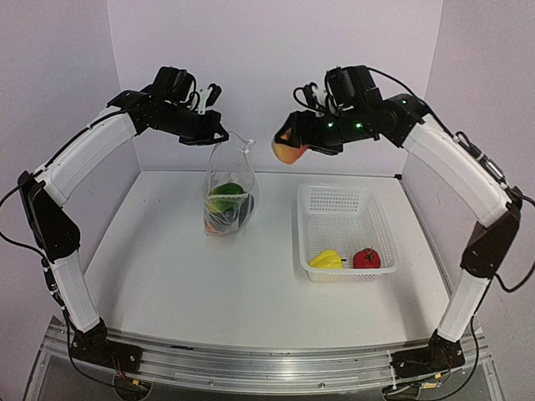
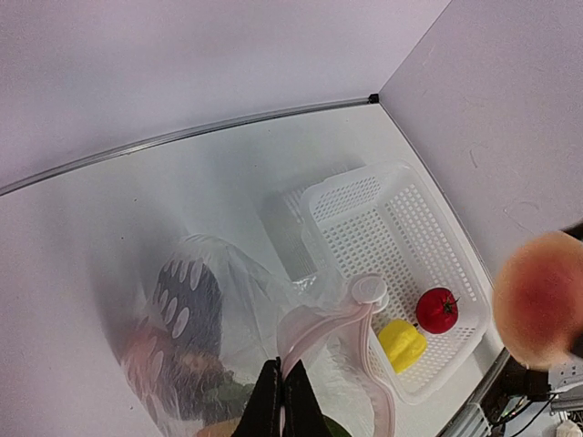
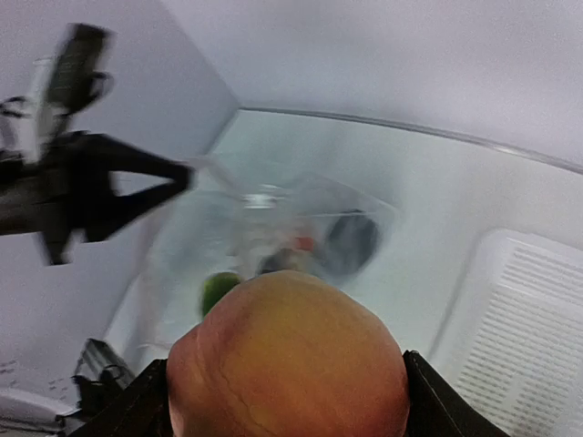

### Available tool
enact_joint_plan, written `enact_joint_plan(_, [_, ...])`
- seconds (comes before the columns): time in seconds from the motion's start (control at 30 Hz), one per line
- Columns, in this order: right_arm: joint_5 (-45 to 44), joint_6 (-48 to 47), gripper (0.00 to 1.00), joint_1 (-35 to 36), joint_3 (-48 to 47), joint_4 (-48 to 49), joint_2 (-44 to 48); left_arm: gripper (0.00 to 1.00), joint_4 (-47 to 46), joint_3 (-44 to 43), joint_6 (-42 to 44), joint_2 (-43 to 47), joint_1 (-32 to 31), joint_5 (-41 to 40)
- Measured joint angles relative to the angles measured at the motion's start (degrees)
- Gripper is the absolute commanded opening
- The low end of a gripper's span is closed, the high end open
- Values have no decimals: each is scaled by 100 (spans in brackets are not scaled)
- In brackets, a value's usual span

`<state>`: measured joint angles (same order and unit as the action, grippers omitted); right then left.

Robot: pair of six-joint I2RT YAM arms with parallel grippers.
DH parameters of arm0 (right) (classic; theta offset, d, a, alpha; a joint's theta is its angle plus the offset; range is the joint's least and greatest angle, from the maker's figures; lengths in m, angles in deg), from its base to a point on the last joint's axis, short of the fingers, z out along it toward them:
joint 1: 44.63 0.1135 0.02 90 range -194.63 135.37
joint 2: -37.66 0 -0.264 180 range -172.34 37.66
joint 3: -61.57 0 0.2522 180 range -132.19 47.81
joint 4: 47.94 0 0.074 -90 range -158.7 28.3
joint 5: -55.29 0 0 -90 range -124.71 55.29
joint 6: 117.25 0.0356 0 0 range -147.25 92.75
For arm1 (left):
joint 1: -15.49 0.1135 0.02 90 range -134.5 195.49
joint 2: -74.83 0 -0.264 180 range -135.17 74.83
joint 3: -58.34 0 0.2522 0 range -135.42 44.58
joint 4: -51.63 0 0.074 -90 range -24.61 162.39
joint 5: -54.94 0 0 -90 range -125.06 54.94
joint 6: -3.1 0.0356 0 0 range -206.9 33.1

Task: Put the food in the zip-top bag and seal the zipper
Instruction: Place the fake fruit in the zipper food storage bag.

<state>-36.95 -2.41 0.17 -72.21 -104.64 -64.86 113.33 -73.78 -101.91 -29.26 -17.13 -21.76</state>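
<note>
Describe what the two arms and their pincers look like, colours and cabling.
The left arm and right arm match: white tubular shells between black joint housings, thin black cables looping alongside. The left pincer and right pincer are black too. Green lights glow near the right wrist. Both bases sit on a silvery metal rail.
</note>
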Motion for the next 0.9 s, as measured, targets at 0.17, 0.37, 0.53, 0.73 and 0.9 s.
enact_joint_plan(0.17, [552, 430, 0, 290, 582, 1785, 147, 0, 2, 0, 0, 0, 0, 2])
enact_joint_plan(0.37, [849, 870, 0, 396, 525, 2521, -822, 0, 0, 0, 0, 0, 0, 11])
enact_joint_plan(0.53, [960, 971, 13, 550, 427, 2532, -1479, 0, 0, 0, 0, 0, 0, 25])
enact_joint_plan(0.73, [529, 634, 62, 667, -82, 2128, -1752, 0, 2, 0, -2, 0, 0, 119])
enact_joint_plan(0.9, [-63, 150, 90, 684, -668, 1683, -1966, 0, 4, 0, -5, 0, 2, 220])
